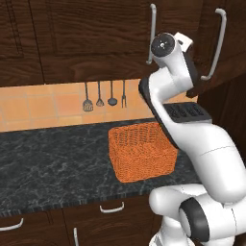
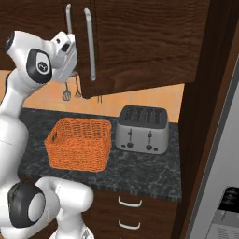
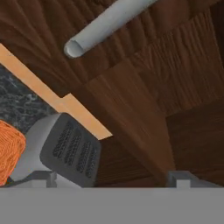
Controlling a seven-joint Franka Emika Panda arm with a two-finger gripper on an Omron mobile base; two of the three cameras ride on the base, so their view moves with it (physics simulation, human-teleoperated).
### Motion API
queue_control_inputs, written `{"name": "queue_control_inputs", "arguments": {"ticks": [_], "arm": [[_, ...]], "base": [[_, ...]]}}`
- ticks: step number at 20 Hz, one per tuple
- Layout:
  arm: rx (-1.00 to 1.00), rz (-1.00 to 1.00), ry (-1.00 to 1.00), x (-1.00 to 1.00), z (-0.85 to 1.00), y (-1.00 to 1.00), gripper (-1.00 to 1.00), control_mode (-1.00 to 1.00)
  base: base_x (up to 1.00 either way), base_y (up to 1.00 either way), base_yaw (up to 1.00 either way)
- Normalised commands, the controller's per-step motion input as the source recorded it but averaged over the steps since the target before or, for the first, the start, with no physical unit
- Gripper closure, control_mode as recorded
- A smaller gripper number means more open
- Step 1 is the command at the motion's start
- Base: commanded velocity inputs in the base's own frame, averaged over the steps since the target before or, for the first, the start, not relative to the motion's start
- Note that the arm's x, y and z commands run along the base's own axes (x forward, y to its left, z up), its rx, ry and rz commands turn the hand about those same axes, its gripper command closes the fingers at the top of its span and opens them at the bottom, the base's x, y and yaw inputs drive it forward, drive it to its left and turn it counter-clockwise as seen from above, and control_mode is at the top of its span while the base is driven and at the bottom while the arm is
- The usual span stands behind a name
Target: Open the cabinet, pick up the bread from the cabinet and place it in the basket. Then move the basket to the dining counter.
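Note:
The dark wood cabinet hangs above the worktop; its right door, with a long silver handle, stands slightly ajar. My gripper is up at that door's lower inner edge, beside the handle. In the hand view the gripper is open, fingertips wide apart with the cabinet's inside ahead of them. The orange wicker basket sits on the black granite worktop below, also seen as basket and basket. The bread is hidden and the dining counter is out of view.
A silver toaster stands right of the basket. Utensils hang on the orange tiled wall. A tall dark panel and a grey fridge close the right side. Drawers lie under the worktop.

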Motion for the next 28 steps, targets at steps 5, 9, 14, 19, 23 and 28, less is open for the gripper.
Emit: {"name": "queue_control_inputs", "arguments": {"ticks": [5, 9, 14, 19, 23, 28], "arm": [[0.0, -0.17, 0.06, -0.18, 0.0, -0.77, -1.0, -1.0], [0.06, -0.2, -0.09, -1.0, 0.0, -0.94, -1.0, -1.0], [0.2, -0.19, -0.05, -0.81, 0.0, -1.0, -1.0, -1.0], [0.25, -0.17, -0.18, -0.32, 0.05, -1.0, -1.0, -1.0], [0.33, -0.2, -0.18, -0.07, 0.0, -1.0, -1.0, -1.0], [0.31, -0.17, -0.28, -0.22, -0.2, 0.19, -1.0, -1.0]], "base": [[0.0, 0.0, 0.0], [0.0, 0.0, 0.0], [0.0, 0.0, 0.0], [0.0, 0.0, 0.0], [0.0, 0.0, 0.0], [0.0, 0.0, 0.0]]}}
